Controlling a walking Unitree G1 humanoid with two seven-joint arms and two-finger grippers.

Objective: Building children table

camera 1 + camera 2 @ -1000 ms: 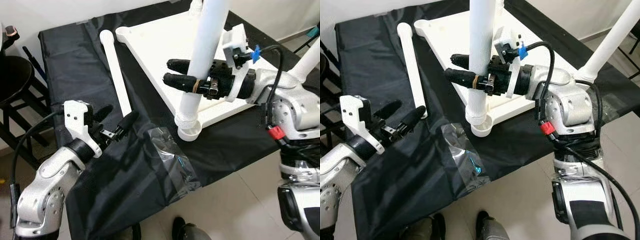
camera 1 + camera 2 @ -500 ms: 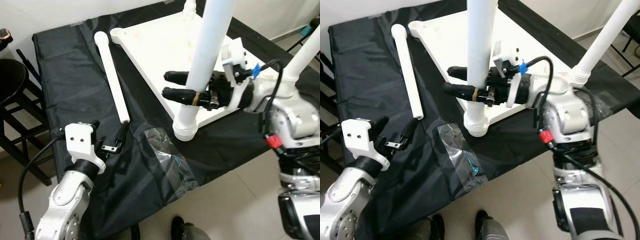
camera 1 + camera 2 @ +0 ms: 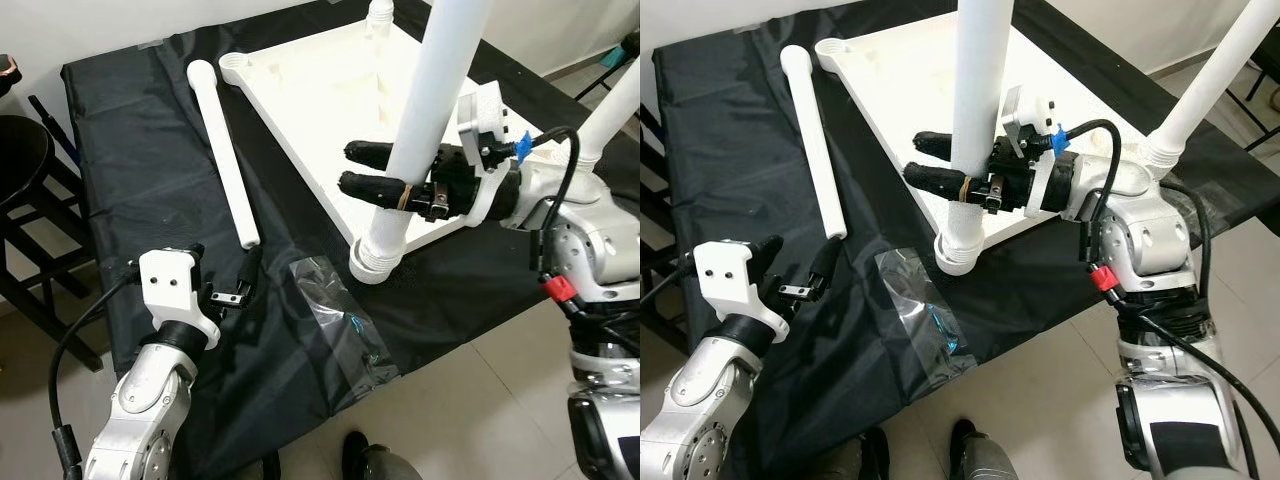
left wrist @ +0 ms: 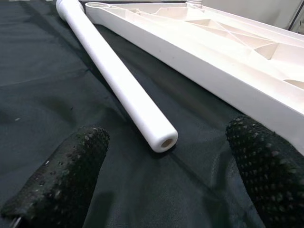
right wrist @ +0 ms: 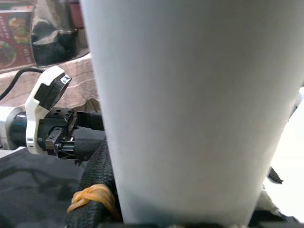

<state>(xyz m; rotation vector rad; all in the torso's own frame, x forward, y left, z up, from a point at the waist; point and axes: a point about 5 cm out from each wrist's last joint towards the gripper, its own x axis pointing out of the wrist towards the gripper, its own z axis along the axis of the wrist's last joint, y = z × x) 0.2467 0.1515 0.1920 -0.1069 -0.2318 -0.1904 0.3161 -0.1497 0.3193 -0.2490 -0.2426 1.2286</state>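
Note:
The white tabletop (image 3: 320,110) lies upside down on a black cloth. My right gripper (image 3: 350,167) is shut on a white table leg (image 3: 425,140), which stands nearly upright with its ribbed base at the near corner socket (image 3: 376,268). The leg (image 5: 190,109) is seen close up in the right wrist view. A loose white leg (image 3: 225,150) lies flat on the cloth, left of the tabletop. My left gripper (image 3: 222,268) is open and low over the cloth, just short of that leg's near end (image 4: 161,140). Its fingertips (image 4: 61,175) straddle the line of the leg without touching it.
Another mounted leg (image 3: 612,95) rises at the right behind my right arm. A clear plastic bag (image 3: 345,320) lies on the cloth near the front edge. A black stool (image 3: 25,170) stands left of the table. Tiled floor lies beyond the cloth's near edge (image 3: 330,400).
My left gripper has dropped from a raised pose and reached toward the loose leg's near end. The right gripper keeps its hold on the upright leg. The camera has shifted slightly.

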